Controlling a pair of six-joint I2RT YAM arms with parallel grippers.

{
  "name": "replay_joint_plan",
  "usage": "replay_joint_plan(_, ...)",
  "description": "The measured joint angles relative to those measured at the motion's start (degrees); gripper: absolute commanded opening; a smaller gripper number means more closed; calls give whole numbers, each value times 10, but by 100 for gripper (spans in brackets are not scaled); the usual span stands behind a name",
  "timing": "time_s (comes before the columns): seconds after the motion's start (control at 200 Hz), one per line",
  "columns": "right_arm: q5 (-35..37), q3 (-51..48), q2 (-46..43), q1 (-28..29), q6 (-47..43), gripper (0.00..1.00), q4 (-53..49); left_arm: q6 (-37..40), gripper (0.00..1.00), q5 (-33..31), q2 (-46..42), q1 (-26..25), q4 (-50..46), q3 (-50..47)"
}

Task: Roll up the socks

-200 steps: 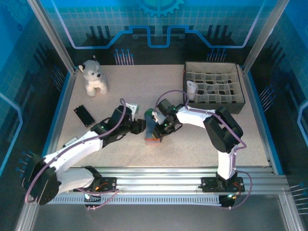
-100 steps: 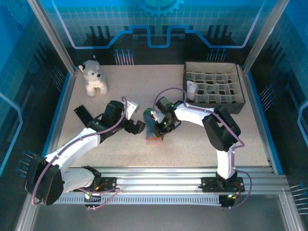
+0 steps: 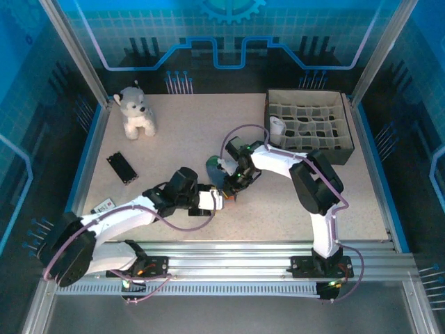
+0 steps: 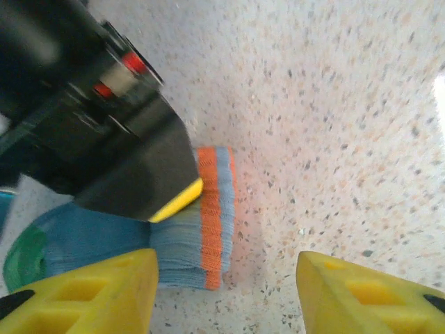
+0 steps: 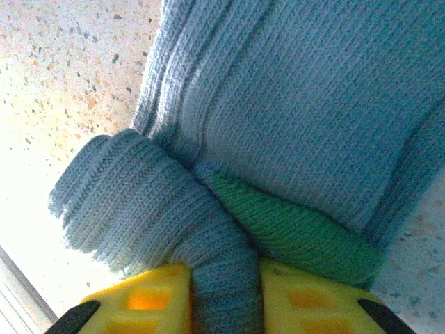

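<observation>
Swinging low and round to the right is what the left arm (image 3: 118, 216) did over the last second. It had been parked up beside the middle of the teal-green sock (image 4: 104, 236), and now the left gripper (image 4: 226, 282) comes at it from the near-left, aimed at the orange cuff (image 4: 208, 209). Its yellow fingers stand apart with the end of the cuff showing in the gap. The cuff is still below them on the table, so nothing's held on that side.

The right gripper (image 5: 224, 300) hasn't let go. It's still clamped on a bunched fold of the grey-blue knit, with the green part right next to its fingers.

The sock itself is down on the table mid-workspace, between the two grippers, cuff end toward the near edge.

My read: the roll hasn't really started. The left side looks like it's repositioning to take the cuff end while the right pins the sock near its cuff — a setup move rather than progress.

Over in the divided box (image 3: 309, 92) there's a white roll (image 3: 277, 126) in a compartment along its left side. It might be the other sock already done, but it's too small to be sure.
</observation>
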Motion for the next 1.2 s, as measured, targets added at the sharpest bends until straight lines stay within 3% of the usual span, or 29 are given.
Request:
replay_joint_plan(0.175,-17,8,9,-8,-8,26,-10,42,49,-41,57,-9,82,-7)
replay_joint_plan(0.465,-28,18,16,-21,-15,26,-22,76,35,-73,105,-10,162,-8)
replay_joint_plan(0.795,-30,37,29,-33,-29,26,-44,80,41,-77,113,-10,184,-18)
replay_joint_plan(1.201,-43,45,37,-39,-39,26,-56,82,38,-75,155,-10,182,-10)
